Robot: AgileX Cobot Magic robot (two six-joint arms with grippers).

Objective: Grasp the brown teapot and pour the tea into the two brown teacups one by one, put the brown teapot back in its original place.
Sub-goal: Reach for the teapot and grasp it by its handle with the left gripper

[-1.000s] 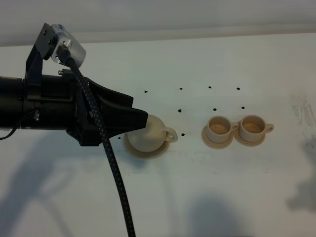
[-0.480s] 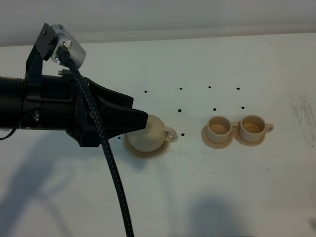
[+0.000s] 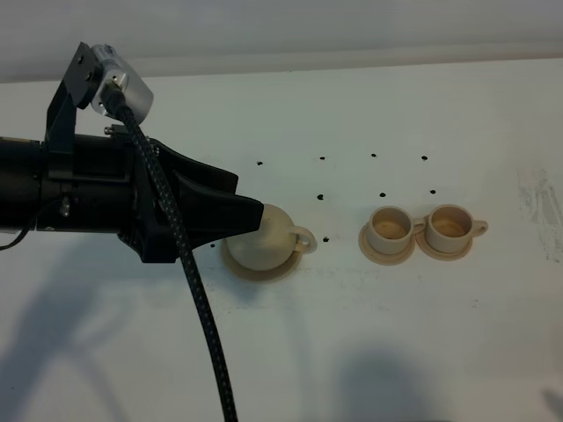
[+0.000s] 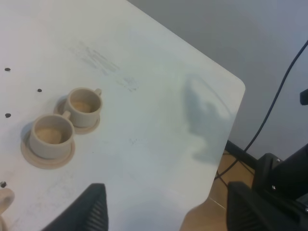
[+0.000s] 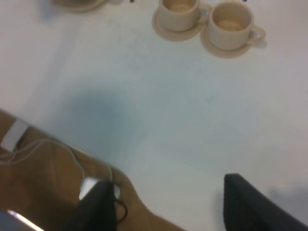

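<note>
Your left gripper (image 4: 168,211) hangs over the left side of the brown teapot (image 3: 274,236), fingers (image 4: 94,209) spread, nothing between them (contact not discernible). The teapot sits on its saucer (image 3: 264,269), well left of the left teacup (image 3: 390,230) and right teacup (image 3: 450,227). Your right gripper (image 5: 173,207) is spread and empty at the near edge of the tabletop (image 5: 192,120). Risk, as judged: closing off-centre on the round body lets it roll out or tip, spilling its contents.
</note>
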